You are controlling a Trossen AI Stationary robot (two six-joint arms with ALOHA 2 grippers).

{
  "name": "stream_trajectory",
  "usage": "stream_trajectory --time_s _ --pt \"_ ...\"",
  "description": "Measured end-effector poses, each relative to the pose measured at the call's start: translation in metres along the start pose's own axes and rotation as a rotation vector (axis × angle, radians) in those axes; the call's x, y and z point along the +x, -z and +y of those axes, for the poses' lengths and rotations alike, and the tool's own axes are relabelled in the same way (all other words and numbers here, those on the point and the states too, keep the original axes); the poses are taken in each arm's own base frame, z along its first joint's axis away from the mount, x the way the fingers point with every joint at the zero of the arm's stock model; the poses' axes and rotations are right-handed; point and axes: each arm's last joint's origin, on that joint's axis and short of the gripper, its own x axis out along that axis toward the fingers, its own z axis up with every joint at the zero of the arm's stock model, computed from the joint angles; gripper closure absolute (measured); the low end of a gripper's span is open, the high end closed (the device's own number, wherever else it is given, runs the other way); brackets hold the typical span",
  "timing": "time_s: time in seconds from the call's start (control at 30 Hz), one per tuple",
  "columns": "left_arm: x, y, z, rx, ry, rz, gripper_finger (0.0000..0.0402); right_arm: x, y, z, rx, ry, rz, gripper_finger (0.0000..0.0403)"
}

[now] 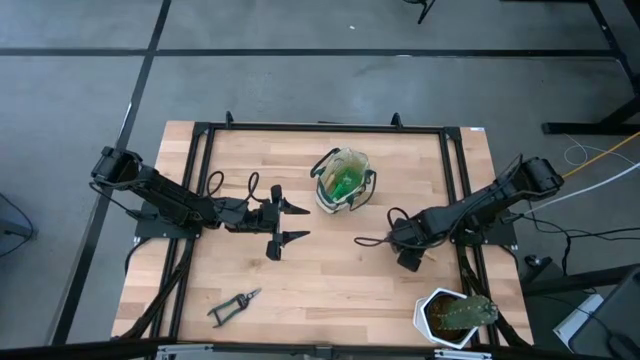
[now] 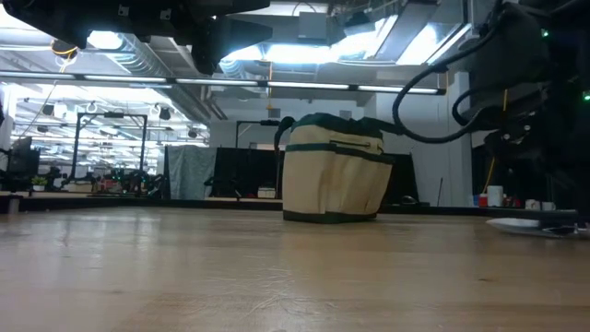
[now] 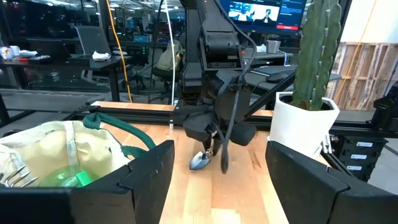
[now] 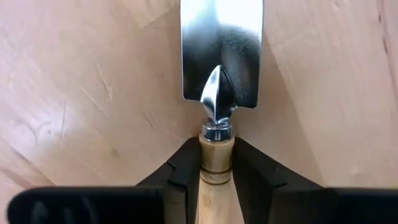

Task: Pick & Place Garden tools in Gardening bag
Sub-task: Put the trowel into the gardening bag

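Observation:
The gardening bag (image 1: 343,180) stands upright on its base at the table's far middle, and also shows in the low view (image 2: 332,175). The green spray bottle (image 1: 346,185) is inside it. My right gripper (image 1: 392,240) is right of the bag and nearer the front edge, shut on the trowel (image 4: 221,50), whose silver blade (image 1: 370,240) points toward the table's left. My left gripper (image 1: 292,223) is open and empty, left of the bag. The pruning shears (image 1: 233,305) lie flat near the front left. My right gripper pinches the trowel's wooden handle at its blade end (image 4: 216,167), just behind the metal collar, between its two fingers. The fingers point almost straight down, across the handle. The blade (image 3: 200,162) sticks out in front, low at the table; whether it touches, I cannot tell.
A white pot with a cactus (image 1: 455,315) stands at the front right corner, nearer the front edge than my right arm. A black metal frame (image 1: 320,127) runs along the table's edges. Bare wood lies between the two grippers and in front of the bag.

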Motion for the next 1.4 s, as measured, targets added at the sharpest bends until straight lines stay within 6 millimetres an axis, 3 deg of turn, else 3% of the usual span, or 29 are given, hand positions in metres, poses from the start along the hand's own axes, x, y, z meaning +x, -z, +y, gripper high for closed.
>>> stream_trajectory --time_s 0.27,0.8,1.17,1.4 --pt "0.000 0.000 0.000 0.000 0.000 0.000 0.0151 0.000 0.004 0.005 -0.102 0.032 -0.054 0.0318" --pt "0.000 0.000 0.000 0.000 0.000 0.000 0.0151 -0.004 -0.001 0.011 -0.141 0.027 -0.101 0.0318" --pt "0.000 0.000 0.000 0.000 0.000 0.000 0.0151 -0.029 -0.036 0.051 -0.394 -0.252 -0.551 0.0318" --pt "0.000 0.000 0.000 0.000 0.000 0.000 0.0151 -0.047 -0.047 0.068 -0.444 -0.420 -0.776 0.0318"
